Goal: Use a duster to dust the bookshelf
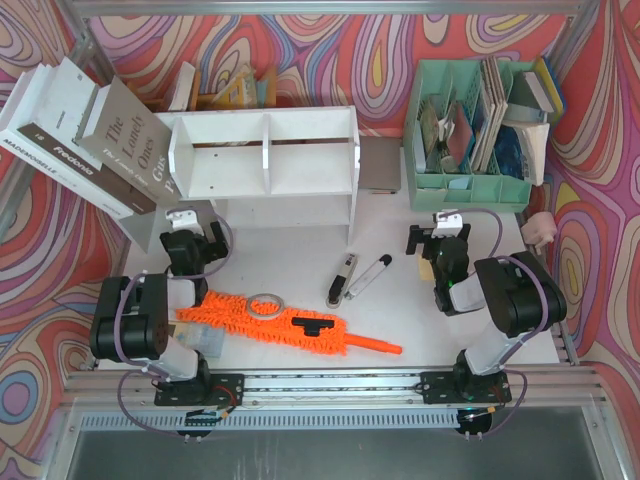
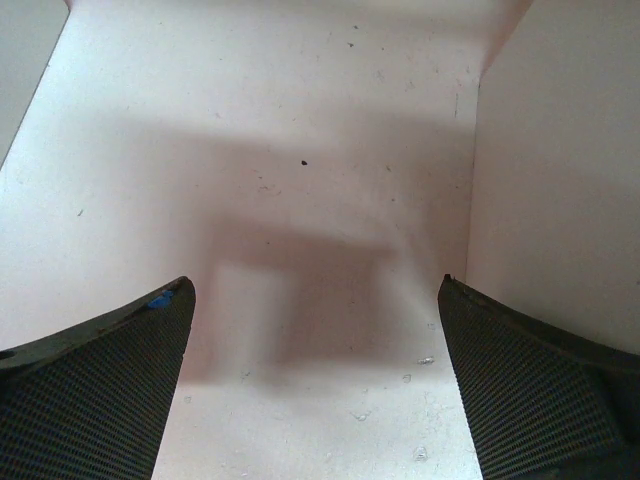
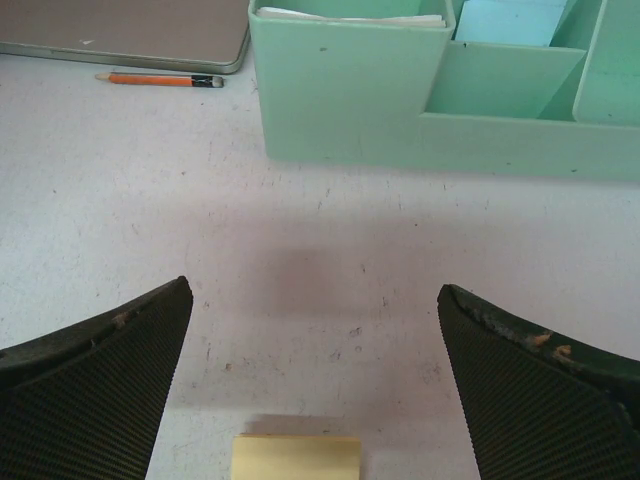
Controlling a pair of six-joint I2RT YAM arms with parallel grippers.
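- Two robot arms stand at the near edge of a white table [image 1: 400, 315].
- The left gripper [image 1: 183, 218] is spread wide and empty, just before the white bookshelf [image 1: 265, 150].
- The right gripper [image 1: 447, 222] is spread wide and empty, facing a mint green organiser [image 1: 470, 188].
- The orange duster [image 1: 270, 320] lies flat on the table between the arms, ungrasped, in front of the bookshelf.
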